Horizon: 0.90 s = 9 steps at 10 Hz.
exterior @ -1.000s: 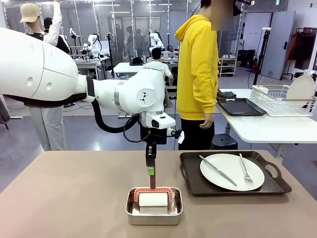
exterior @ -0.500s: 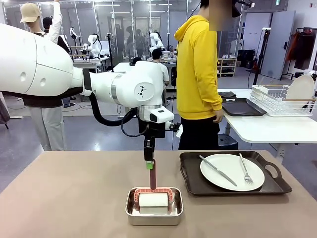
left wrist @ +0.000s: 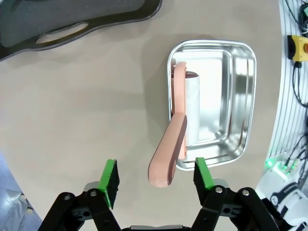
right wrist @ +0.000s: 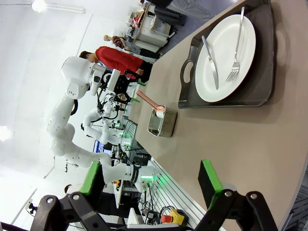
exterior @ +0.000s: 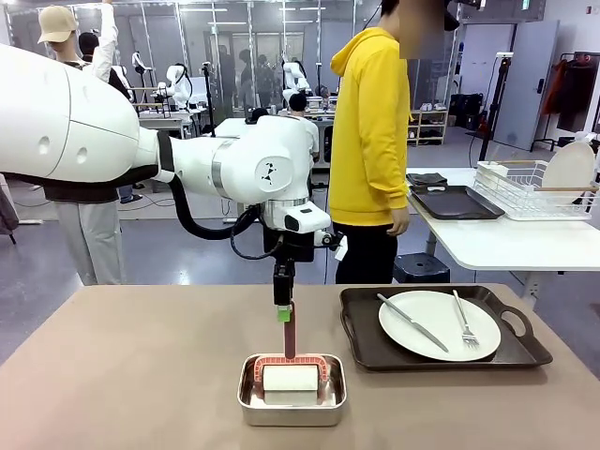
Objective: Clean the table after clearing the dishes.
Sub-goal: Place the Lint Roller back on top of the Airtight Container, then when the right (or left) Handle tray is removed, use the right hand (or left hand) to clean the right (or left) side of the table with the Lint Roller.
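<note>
The beige table [exterior: 141,375] bears a white plate [exterior: 436,314] on its tray [exterior: 361,352]; left claw [left wrist: 155,167] and right claw [right wrist: 150,169] gape wide.

Steel pan [exterior: 291,415] at 6 o'clock, pink-handled lint roller [exterior: 290,377] standing in it. Person in a yellow hoodie [exterior: 372,141] at 1, wire rack [exterior: 525,192] on a white table [exterior: 497,246] around 3.

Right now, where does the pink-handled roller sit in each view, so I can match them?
Front view: roller lower centre, standing in the steel pan, handle up.
Left wrist view: centre, along the pan's left wall, handle end inside the open left claw.
Right wrist view: small, left of middle, handle slanting up-left.
Shared landmark: the steel pan beside the dark tray.
</note>
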### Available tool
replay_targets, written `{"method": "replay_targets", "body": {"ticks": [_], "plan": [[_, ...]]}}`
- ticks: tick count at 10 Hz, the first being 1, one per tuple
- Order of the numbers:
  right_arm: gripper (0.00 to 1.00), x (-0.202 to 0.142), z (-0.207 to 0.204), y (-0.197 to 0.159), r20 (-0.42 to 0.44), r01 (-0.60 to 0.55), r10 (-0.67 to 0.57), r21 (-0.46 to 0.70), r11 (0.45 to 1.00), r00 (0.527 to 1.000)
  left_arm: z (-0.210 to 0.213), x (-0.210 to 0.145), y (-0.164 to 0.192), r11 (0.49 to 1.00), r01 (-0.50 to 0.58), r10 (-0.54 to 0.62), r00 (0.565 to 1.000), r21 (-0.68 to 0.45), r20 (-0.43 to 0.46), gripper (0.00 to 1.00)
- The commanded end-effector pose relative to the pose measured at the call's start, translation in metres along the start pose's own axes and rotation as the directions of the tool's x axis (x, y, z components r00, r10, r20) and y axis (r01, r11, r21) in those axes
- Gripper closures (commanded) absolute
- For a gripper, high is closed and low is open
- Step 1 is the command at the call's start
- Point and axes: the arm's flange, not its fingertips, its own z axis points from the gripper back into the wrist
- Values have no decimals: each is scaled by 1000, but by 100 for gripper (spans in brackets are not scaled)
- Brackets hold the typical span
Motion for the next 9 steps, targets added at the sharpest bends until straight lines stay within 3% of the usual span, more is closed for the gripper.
{"method": "replay_targets", "body": {"ticks": [1,2,9], "plan": [[0,-3,1,4,-4,-5,5,1,1000,1000,0,-7,-10,1000,2,-2,998,0,63,8],[0,-3,1,4,-4,-5,5,1,1000,1000,0,0,0,1000,0,0,1000,0,0,8],[0,-3,1,4,-4,-5,5,1,1000,1000,0,0,0,1000,0,0,1000,0,0,8]]}}
